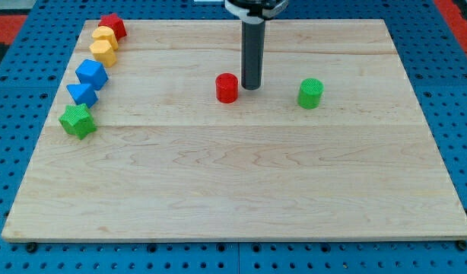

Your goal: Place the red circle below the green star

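The red circle [227,88] is a short red cylinder near the middle of the board's upper half. The green star [77,120] lies near the board's left edge, far to the left of the red circle and a little lower. My tip [251,87] ends the dark rod just right of the red circle, a small gap apart or barely touching; I cannot tell which.
A green cylinder [310,93] stands right of my tip. Along the left edge above the green star lie two blue blocks [82,93] [91,74], two yellow blocks [103,52] [105,36] and a red block [113,26]. The wooden board [233,190] rests on a blue pegboard.
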You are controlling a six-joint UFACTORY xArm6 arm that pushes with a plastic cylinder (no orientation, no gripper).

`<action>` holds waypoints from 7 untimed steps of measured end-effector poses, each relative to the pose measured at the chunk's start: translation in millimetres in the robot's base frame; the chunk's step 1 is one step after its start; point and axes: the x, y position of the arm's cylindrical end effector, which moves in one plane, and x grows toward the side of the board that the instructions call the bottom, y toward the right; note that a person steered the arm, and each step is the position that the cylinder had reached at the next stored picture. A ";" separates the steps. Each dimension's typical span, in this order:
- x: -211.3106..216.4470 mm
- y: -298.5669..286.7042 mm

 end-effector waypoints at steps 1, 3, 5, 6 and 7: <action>3.8 -34.2; 65.6 -89.1; 118.2 -109.3; 127.5 -136.1; 130.9 -158.8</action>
